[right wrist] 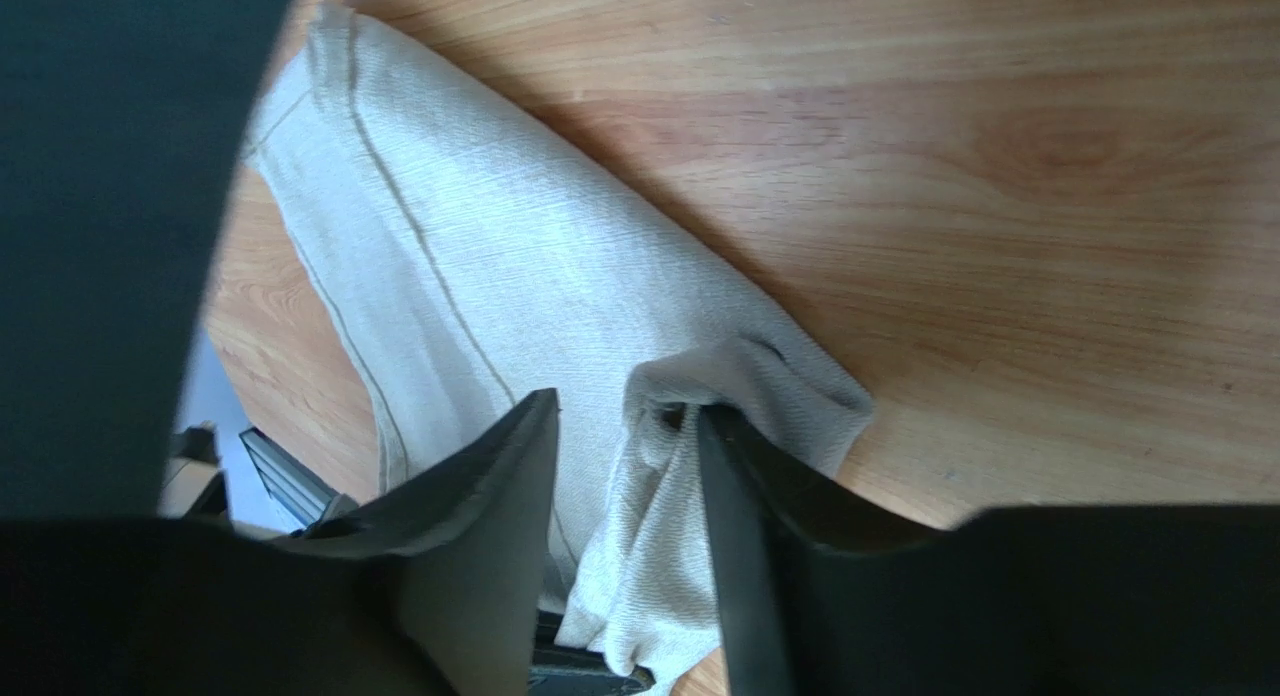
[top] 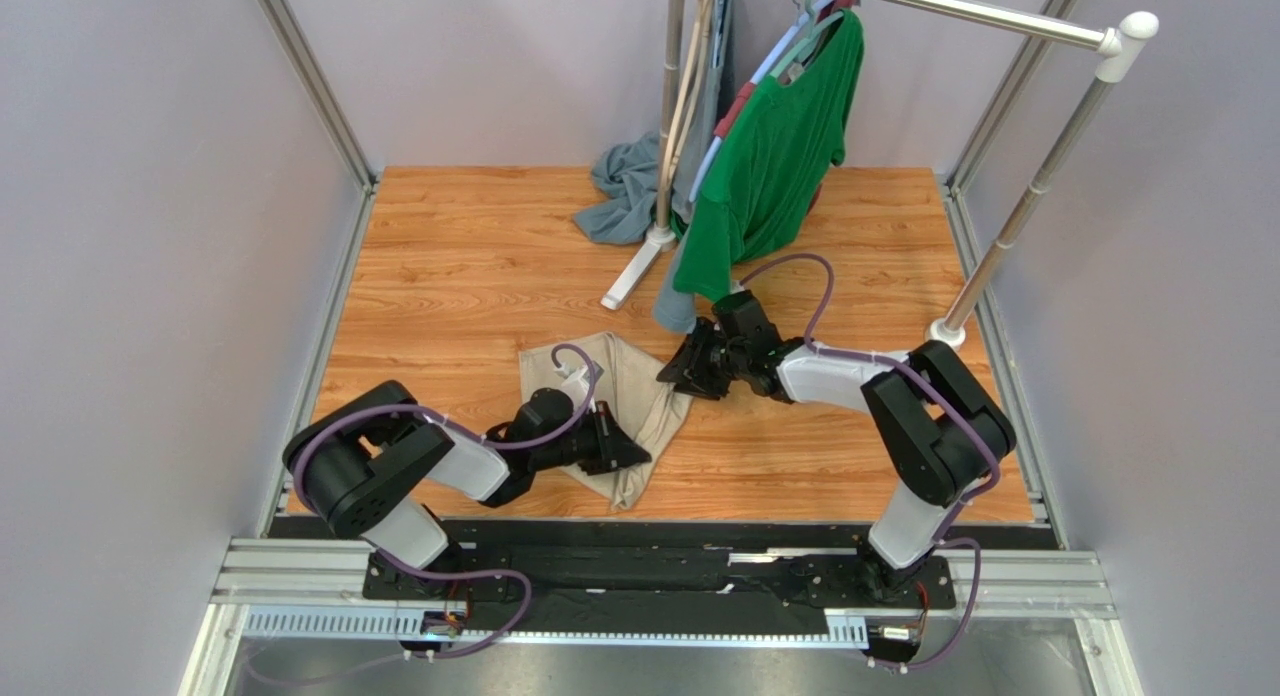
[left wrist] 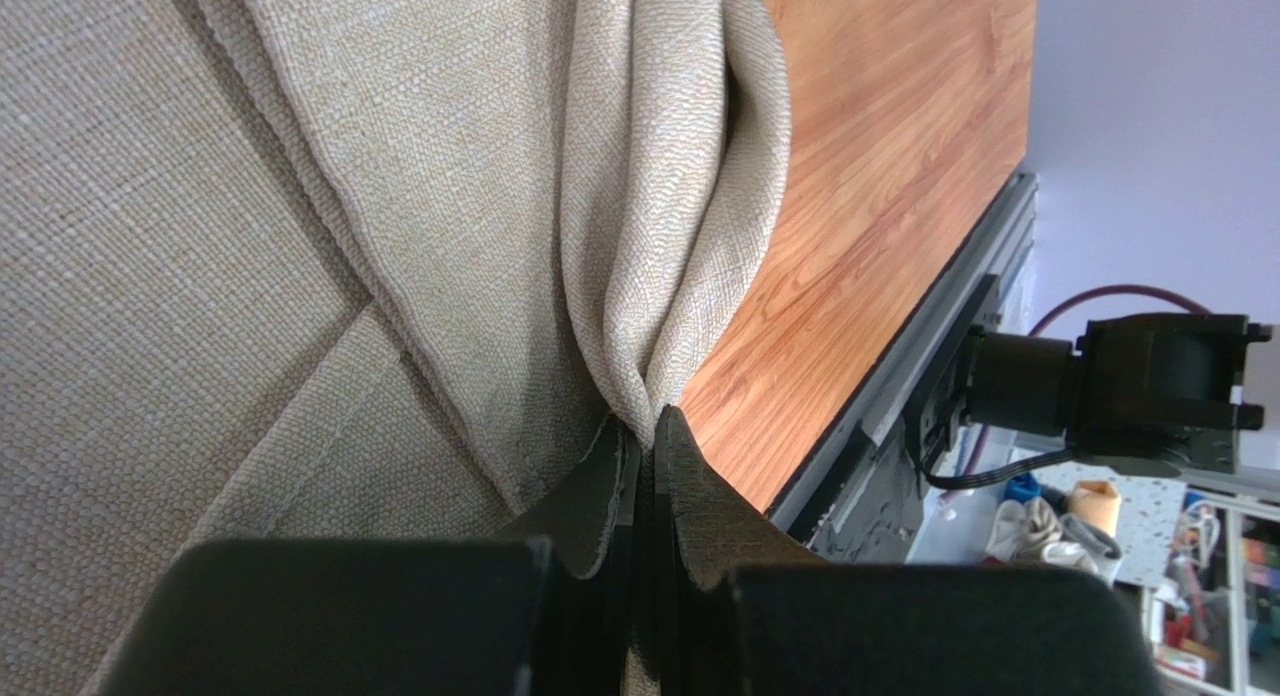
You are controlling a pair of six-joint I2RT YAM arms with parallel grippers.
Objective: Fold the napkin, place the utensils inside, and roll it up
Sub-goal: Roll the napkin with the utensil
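Left gripper [left wrist: 643, 444] clamped tight on a napkin [left wrist: 301, 201] fold; right gripper [right wrist: 627, 411] part open astride its bunched corner.
Napkin lies crumpled by the counter [top: 451, 261]'s near edge, with bare wood toward the left edge.

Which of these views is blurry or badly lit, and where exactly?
Top external: even light, sharp, soft shadows on the table. Left wrist: napkin weave crisp, left pincer dark and soft. Right wrist: right pincer blurred, napkin sharper, mild sheen on the table.

One napkin [top: 631, 384], one green shirt [top: 774, 156], one grey-blue cloth [top: 621, 186], one rack [top: 1037, 186], and left gripper [top: 637, 453], right gripper [top: 672, 377], that's two.
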